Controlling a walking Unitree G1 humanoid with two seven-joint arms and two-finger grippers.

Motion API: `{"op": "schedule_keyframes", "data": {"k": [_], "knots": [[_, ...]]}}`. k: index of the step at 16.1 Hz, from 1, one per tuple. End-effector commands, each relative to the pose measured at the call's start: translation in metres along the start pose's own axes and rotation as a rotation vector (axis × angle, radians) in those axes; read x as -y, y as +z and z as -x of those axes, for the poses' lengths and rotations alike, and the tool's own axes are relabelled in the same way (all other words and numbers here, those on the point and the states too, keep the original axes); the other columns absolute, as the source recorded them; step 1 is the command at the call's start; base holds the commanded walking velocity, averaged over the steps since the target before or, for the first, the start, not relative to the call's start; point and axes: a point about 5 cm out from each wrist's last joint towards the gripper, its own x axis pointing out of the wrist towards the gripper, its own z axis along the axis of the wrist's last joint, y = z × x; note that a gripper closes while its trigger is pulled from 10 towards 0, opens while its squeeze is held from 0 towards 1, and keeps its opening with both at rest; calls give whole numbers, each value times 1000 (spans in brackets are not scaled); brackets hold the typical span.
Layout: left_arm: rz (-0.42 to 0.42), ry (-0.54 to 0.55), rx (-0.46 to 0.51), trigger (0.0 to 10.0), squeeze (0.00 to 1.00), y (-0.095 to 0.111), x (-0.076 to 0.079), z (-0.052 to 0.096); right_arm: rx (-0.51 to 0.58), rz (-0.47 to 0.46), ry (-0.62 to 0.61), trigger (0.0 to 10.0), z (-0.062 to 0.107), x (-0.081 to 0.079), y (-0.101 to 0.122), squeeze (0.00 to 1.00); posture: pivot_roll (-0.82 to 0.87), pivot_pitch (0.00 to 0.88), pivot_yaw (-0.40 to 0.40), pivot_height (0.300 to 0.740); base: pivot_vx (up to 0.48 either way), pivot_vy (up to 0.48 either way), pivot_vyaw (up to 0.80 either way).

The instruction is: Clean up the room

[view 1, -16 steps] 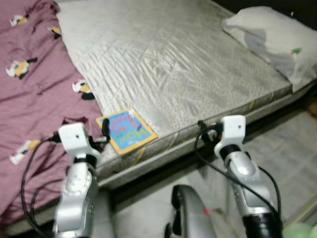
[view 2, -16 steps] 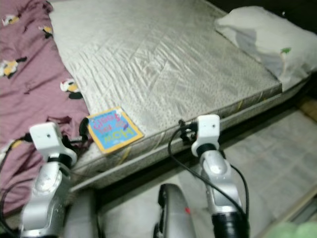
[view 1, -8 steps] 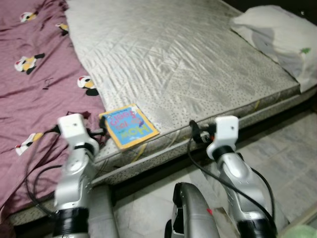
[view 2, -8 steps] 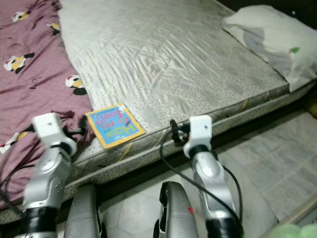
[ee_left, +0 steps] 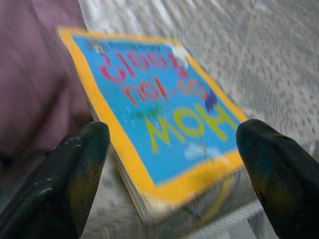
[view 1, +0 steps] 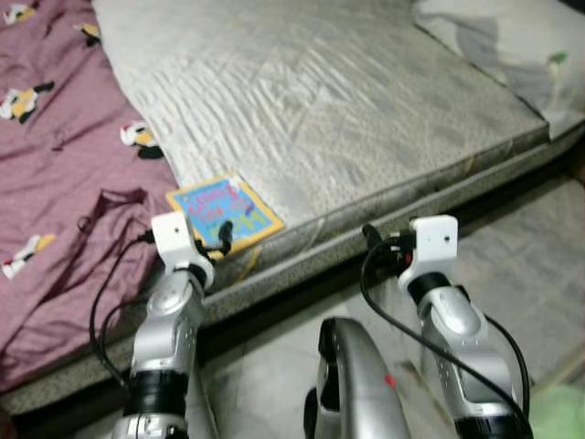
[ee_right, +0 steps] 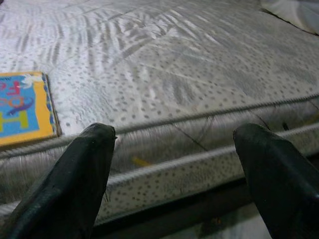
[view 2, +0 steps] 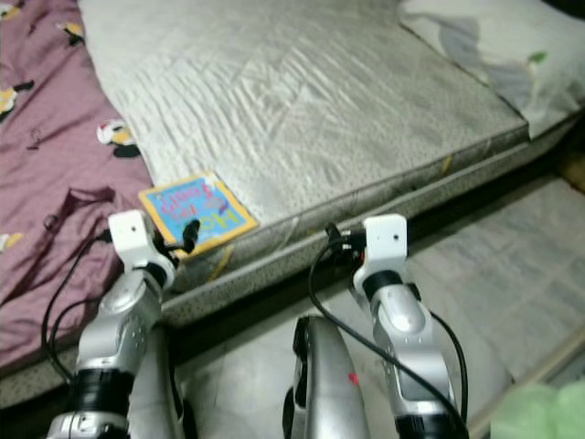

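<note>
A thin book with a blue cover and yellow border lies flat on the grey mattress, close to its front edge and beside the purple blanket. My left gripper is open right at the book's near edge. In the left wrist view the book lies just beyond the two spread fingers, with nothing between them. My right gripper is open in front of the mattress side, well right of the book. Its wrist view has the book's corner at the left edge.
A white pillow lies at the mattress's far right corner. The purple blanket with cartoon prints covers the bed's left part and hangs over the front edge. Pale tiled floor runs before the bed, with something green at the lower right.
The camera has shifted a little. My left arm has swung right and forward, from over the purple blanket to the book's near edge. The right arm has hardly moved.
</note>
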Motion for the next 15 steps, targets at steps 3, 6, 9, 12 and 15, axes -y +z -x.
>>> {"op": "schedule_keyframes", "data": {"k": [3, 6, 9, 12, 15], "knots": [[25, 68, 35, 10000, 0, 2, -6, 2, 10, -17, -9, 10000, 3, -2, 3, 0, -73, 157, -48, 500, 0, 0, 0], [72, 93, 16, 10000, 0, -2, -9, 0, 9, -30, -18, 10000, 0, -5, 2, 0, -69, 155, -28, 500, 0, 0, 0], [138, 126, 29, 10000, 0, 0, -19, -9, 17, -33, -36, 10000, 1, -3, 3, 0, -88, 145, -12, 500, 0, 0, 0], [176, 140, 7, 10000, 0, 1, -24, -21, 28, -29, -50, 10000, 3, -1, 5, 0, -104, 132, -6, 495, 0, 0, 0], [219, 157, -56, 10000, 0, -6, -27, -29, 41, -25, -55, 10000, 2, 0, 7, 0, -111, 122, -8, 471, 0, 0, 0]]}}
